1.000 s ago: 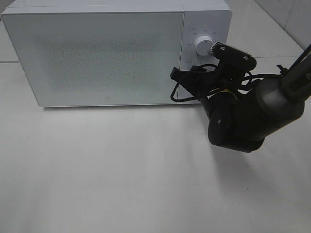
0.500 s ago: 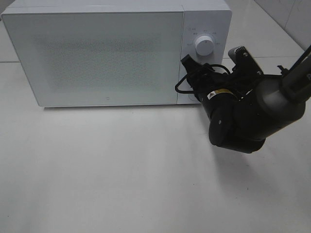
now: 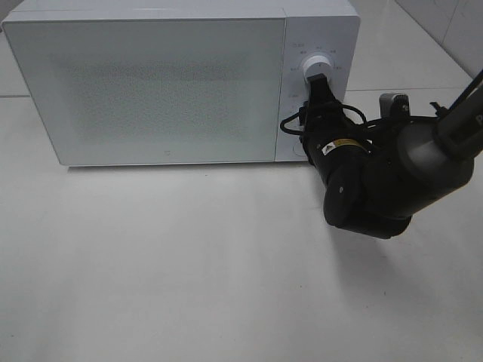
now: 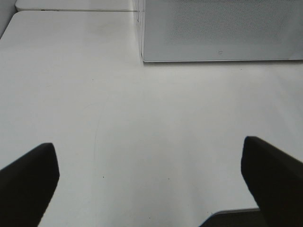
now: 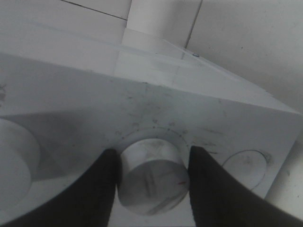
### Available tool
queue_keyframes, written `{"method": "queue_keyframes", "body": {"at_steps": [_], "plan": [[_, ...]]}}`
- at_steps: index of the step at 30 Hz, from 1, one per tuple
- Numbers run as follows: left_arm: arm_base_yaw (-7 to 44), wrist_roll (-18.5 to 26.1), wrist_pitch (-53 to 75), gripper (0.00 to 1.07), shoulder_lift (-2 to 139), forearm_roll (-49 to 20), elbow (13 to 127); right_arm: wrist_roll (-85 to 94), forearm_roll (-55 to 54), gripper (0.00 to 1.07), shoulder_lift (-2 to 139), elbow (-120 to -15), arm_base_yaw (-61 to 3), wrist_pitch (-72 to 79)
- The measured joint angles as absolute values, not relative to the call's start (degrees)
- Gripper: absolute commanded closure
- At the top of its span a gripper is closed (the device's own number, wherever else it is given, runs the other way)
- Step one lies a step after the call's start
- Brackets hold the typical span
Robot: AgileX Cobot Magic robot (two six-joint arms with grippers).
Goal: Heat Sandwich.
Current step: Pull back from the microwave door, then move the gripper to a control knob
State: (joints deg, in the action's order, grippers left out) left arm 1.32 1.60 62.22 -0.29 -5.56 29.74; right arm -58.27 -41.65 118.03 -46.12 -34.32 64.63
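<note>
The microwave (image 3: 151,83) door is closed, hiding its inside. The right tool (image 5: 151,182) pinches a dial (image 5: 152,182); the left tool (image 4: 151,182) is wide.

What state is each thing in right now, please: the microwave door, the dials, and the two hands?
Microwave door: closed.
Gripped dial: held between the right hand's fingers.
Upper dial: partly covered by the right hand.
Second dial: free, untouched.
Right hand: closed on the gripped dial.
Left hand: wide open, holding nothing, over the bare table.
</note>
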Motion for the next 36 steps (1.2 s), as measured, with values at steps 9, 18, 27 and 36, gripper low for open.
{"method": "queue_keyframes", "body": {"at_steps": [9,18,27,36], "plan": [[1.32,1.60,62.22,0.09,-0.29,-5.56,29.74,-71.10,-41.83,1.04,118.03,-46.12,-34.32,64.57],[1.32,1.60,62.22,0.09,-0.29,-5.56,29.74,-78.72,-42.06,1.03,118.26,-46.12,-34.32,65.03],[1.32,1.60,62.22,0.09,-0.29,-5.56,29.74,-80.04,-41.88,1.02,118.60,-46.12,-34.32,65.55],[1.32,1.60,62.22,0.09,-0.29,-5.56,29.74,-77.98,-41.88,0.93,118.60,-46.12,-34.32,65.55]]}}
